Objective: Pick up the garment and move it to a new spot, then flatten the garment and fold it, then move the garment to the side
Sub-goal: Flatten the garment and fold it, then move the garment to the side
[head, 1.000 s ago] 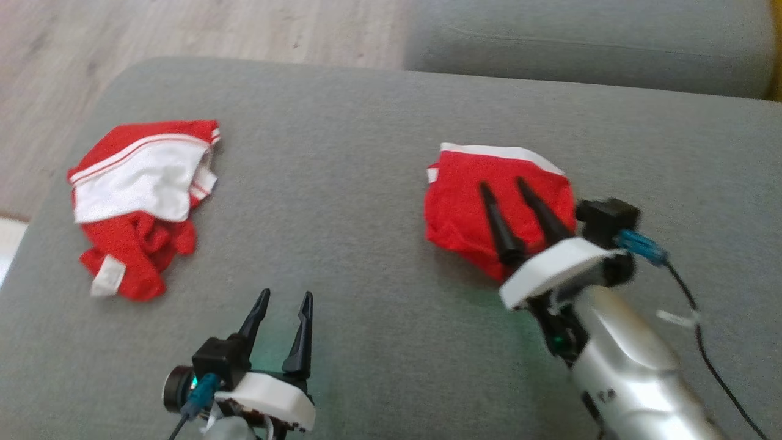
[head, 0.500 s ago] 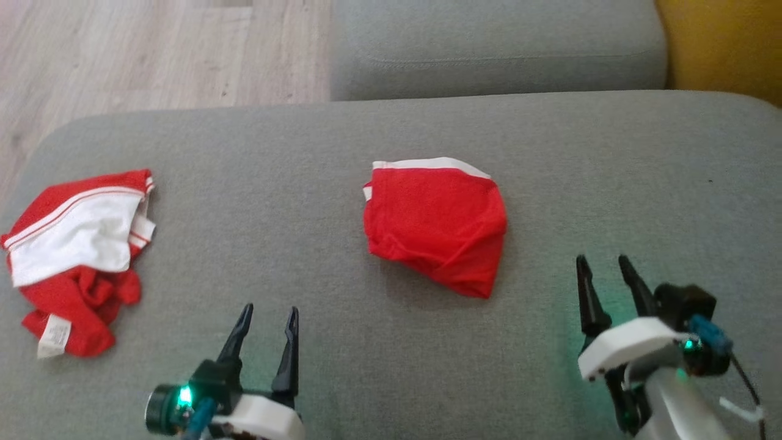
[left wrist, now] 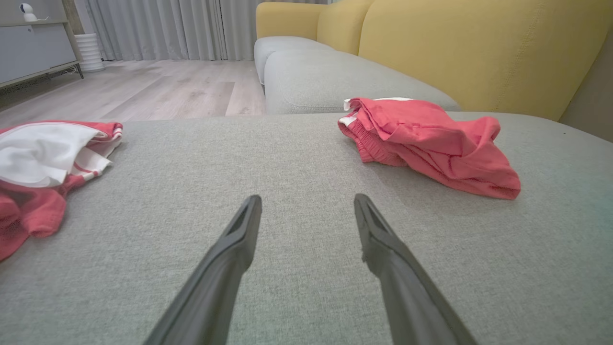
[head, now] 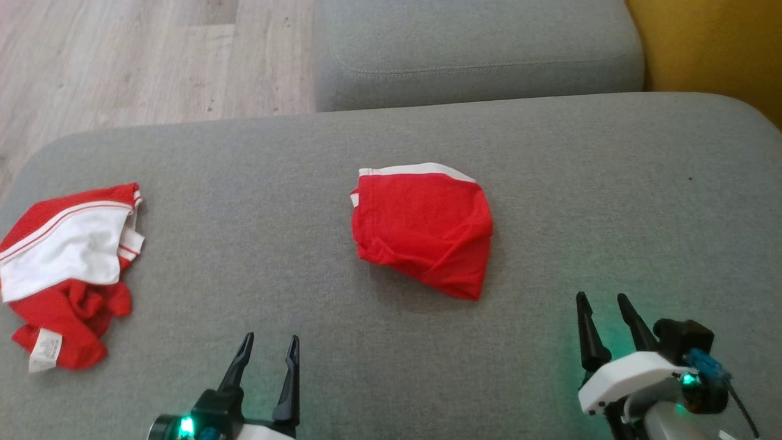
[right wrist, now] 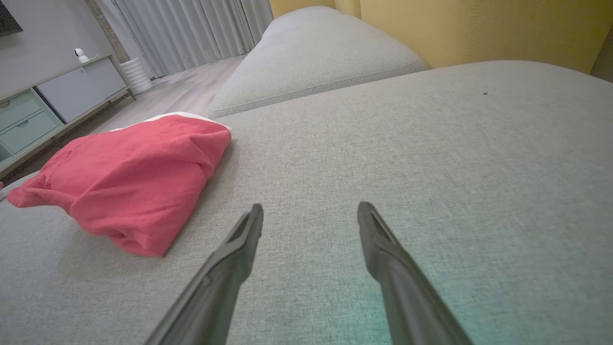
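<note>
1. On the grey cushion point(head: 550, 153), head view: you see the folded red garment point(head: 424, 229) mid-cushion and a crumpled garment point(head: 67, 269) at the cushion's left edge.
2. Left wrist view: your left gripper point(left wrist: 306, 199) hangs over the cushion, fingers apart, empty.
3. Right wrist view: your right gripper point(right wrist: 310, 206) hangs likewise, fingers apart, empty.

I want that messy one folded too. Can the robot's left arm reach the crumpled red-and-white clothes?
Probably yes. The left pincer is open, and just bare grey sofa cushion lies between it and the crumpled red-and-white garment off to its left.
</note>
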